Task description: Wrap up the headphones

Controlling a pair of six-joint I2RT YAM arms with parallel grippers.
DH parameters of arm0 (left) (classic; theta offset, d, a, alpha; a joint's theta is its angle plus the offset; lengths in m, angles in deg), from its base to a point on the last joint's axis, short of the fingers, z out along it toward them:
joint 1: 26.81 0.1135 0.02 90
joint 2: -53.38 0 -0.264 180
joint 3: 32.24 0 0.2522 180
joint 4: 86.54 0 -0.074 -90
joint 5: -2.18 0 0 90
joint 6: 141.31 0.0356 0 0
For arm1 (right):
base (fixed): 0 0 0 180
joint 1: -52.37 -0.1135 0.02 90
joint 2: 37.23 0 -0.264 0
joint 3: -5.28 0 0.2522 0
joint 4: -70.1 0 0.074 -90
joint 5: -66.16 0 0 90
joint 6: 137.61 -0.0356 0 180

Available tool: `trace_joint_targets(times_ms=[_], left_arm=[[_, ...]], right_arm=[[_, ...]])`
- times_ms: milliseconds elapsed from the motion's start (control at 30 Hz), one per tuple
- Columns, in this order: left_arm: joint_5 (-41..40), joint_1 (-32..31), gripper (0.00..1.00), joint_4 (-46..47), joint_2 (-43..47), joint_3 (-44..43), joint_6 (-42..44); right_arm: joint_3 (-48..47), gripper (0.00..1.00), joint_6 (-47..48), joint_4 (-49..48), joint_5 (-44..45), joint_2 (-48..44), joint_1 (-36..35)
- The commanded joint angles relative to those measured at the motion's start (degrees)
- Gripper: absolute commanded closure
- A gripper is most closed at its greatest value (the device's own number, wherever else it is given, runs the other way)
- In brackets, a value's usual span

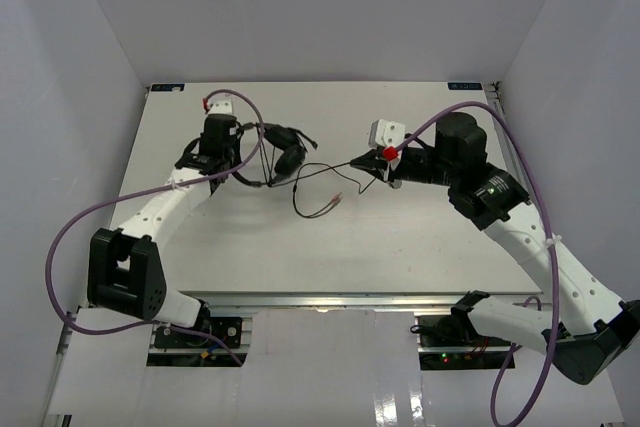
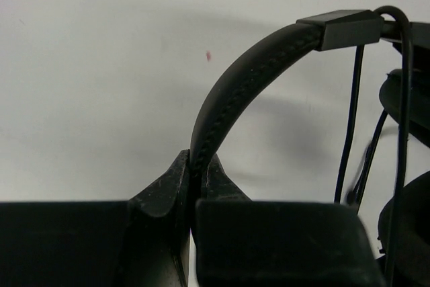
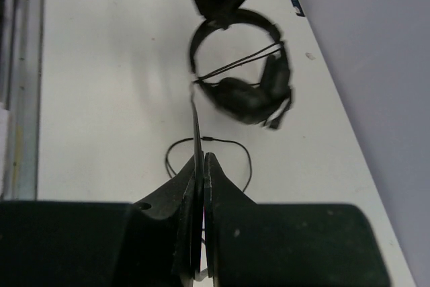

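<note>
One pair of headphones, toward 10 o'clock from the centre of the white surface. We count two earcups, one headband and one cable. At its 9 o'clock, the left pincer is clamped on the headband. At 3 o'clock, the right pincer pinches the cable. The two plugs lie loose at 5 o'clock.

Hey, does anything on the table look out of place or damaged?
Nothing broken or spilled. The headphones' cable sprawls in loose loops across the table, its two plugs lying free.
</note>
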Motion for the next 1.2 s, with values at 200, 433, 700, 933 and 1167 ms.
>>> trace_joint_targets(times_ms=[200,433,700,933,1167], left_arm=[[13.3,-23.7,1.0,0.6,10.0,9.0,13.3],[17.9,-26.4,1.0,-0.4,20.7,8.6,8.1],[21.9,-26.4,1.0,-4.0,26.7,5.9,4.6],[25.9,-26.4,1.0,-5.0,27.8,-0.8,1.4],[28.2,-26.4,1.0,-4.7,23.5,-13.8,-3.0]], right_arm=[[-5.6,0.92,1.8,-6.0,10.4,8.4,0.7],[3.4,0.92,0.6,-11.9,11.7,9.5,4.8],[6.9,0.92,-2.4,-14.9,9.0,10.5,8.7],[7.7,0.92,-7.1,-16.5,3.6,14.6,10.4],[13.4,0.92,-13.2,-22.3,-8.0,16.4,11.2]])
